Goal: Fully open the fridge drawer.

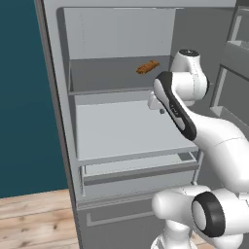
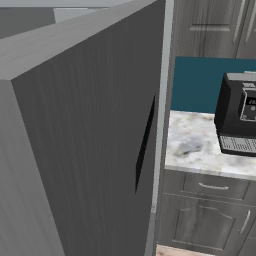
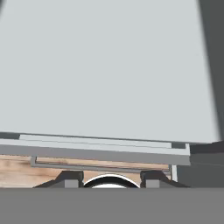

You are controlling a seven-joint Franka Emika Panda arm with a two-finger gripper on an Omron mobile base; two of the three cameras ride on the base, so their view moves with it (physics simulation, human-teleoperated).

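Pincer (image 3: 109, 178): in the hand view two dark finger tips rise at 6 o'clock, set apart with a gap between them and nothing held; they point down over the shelf's front edge. In the left base view the hand itself is hidden behind the forearm, near 3 o'clock of the fridge's opening.

Arm (image 1: 181, 109): white with dark joints, rising from 5 o'clock of the left base view and bending in over the middle shelf.

Bottom panel (image 1: 116, 214): taller grey front below the drawer, with a raised rectangular strip, at 6 o'clock of the left base view.

Fridge drawer (image 1: 138, 169): wide, shallow, light-grey tray just under the middle shelf, at about 6 o'clock of the fridge's opening; its darker bar runs along the low front wall. It stands out only slightly past the shelf above. In the hand view its front bar shows as the thick grey band just above the thin frame at 6 o'clock, over the wooden floor.

Middle shelf (image 1: 126, 129): flat, pale grey, bare, directly above the drawer; the hand hangs over its right part.

Upper shelf (image 1: 116, 78): darker grey, toward 12 o'clock.

Brown food item (image 1: 148, 67): small, oblong, lying on the upper shelf at its right end.

Fridge door (image 2: 75, 150): dark grey, swung open, taking the left half of the right base view.

Surface (image 2: 200, 150): marbled top at 3 o'clock of the right base view, over dark cabinets.

Coffee machine (image 2: 237, 120): black, standing on the surface against the teal wall.
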